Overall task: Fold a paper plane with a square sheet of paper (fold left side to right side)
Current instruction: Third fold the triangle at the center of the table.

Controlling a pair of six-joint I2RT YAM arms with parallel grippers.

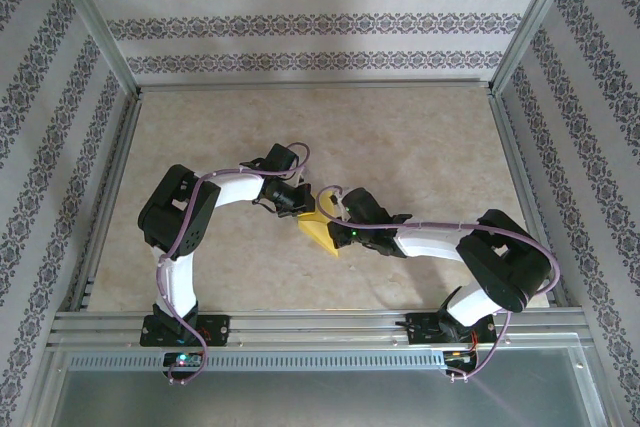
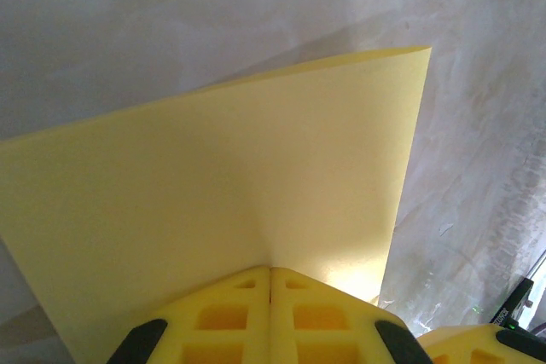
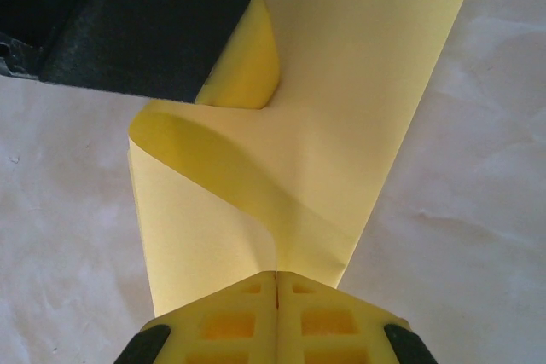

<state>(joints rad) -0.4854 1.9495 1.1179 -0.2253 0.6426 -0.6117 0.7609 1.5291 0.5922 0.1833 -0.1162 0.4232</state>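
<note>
The yellow sheet of paper (image 1: 320, 229) lies on the table between both arms near the table's middle. My left gripper (image 1: 296, 205) is shut on its upper left edge; in the left wrist view the paper (image 2: 222, 185) rises from the closed fingertips (image 2: 271, 270). My right gripper (image 1: 338, 215) is shut on the paper's right side. In the right wrist view the paper (image 3: 341, 108) curls over in a loop from the closed fingertips (image 3: 276, 274), and the left gripper's yellow finger (image 3: 247, 66) pinches its far edge.
The beige tabletop (image 1: 400, 137) is bare round the arms. Patterned walls (image 1: 310, 17) and a metal frame close in the back and both sides. A metal rail (image 1: 320, 325) runs along the near edge by the arm bases.
</note>
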